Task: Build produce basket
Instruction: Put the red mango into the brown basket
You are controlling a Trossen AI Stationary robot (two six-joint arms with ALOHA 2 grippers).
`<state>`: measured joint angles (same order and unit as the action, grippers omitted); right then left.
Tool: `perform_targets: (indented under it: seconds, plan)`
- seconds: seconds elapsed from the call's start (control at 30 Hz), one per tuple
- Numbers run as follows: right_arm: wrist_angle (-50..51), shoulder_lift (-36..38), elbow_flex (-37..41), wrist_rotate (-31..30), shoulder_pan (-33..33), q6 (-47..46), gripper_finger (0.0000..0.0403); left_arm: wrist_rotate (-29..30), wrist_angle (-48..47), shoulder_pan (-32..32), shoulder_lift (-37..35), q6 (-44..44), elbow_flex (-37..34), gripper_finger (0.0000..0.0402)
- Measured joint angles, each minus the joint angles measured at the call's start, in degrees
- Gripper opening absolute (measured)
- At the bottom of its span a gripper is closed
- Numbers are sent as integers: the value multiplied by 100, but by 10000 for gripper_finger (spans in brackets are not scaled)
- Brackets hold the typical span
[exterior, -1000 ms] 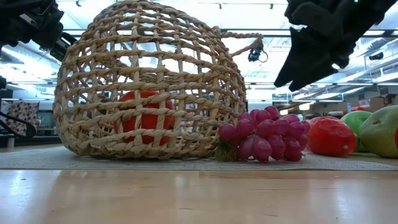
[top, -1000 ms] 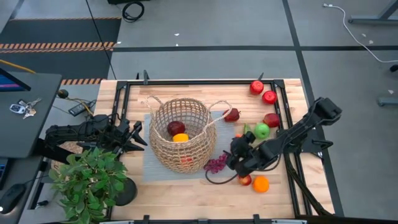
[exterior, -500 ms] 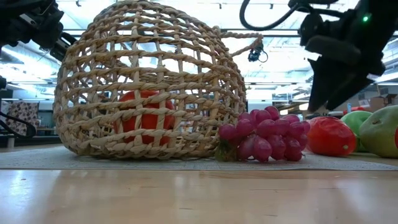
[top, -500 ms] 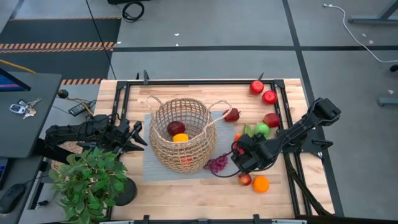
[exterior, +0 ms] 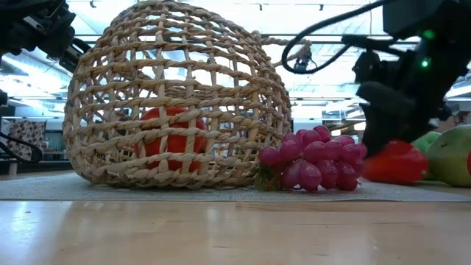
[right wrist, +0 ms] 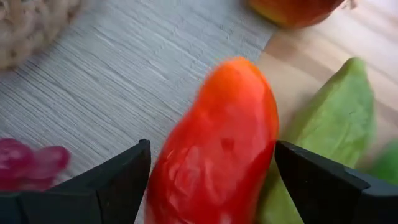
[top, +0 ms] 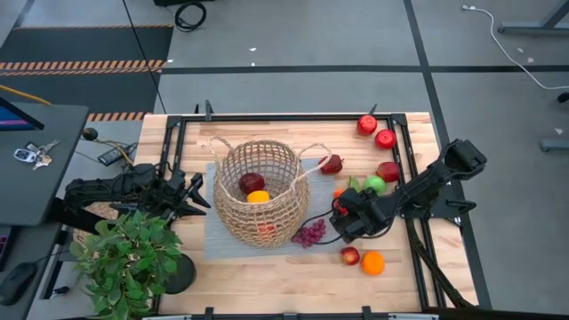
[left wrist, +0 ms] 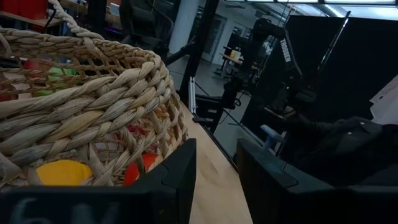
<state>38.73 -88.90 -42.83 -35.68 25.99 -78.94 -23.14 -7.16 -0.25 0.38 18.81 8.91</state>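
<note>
Right gripper [top: 342, 220] is low over the worktop [top: 267, 276], jaws apart and straddling a red-orange pepper [right wrist: 217, 149]. Nothing clamped yet. In the right wrist view the pepper sits squarely between the two fingers [right wrist: 118, 180], its long axis running away from the camera, so the jaws close across its narrow side. A green pear [right wrist: 329, 130] touches it on one flank, which leaves tight clearance for that finger. Grapes [top: 310, 234] lie just beside, toward the basket [top: 260, 191].

The basket stands on the grey mat [top: 218, 240] at the middle of the worktop, with an orange [top: 258, 196] and a dark red fruit [top: 252, 182] already inside. It lies to the left of the right gripper, near.

Left gripper [top: 191, 197] is parked beside the basket's left wall, jaws apart, holding nothing. The right arm is the nearer one to the loose produce, so my read is that the pick is its job: close, lift, swing left over the rim.
</note>
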Motion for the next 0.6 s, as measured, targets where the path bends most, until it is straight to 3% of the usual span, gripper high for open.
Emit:
perform_targets:
  seconds: [0.43,0.6]
  plan:
    - [-226,0,272,89,-112,592,345,0,-1,1,0,3,0,121]
    - [-228,4,272,329,-114,938,308,0,0,0,0,0,0,121]
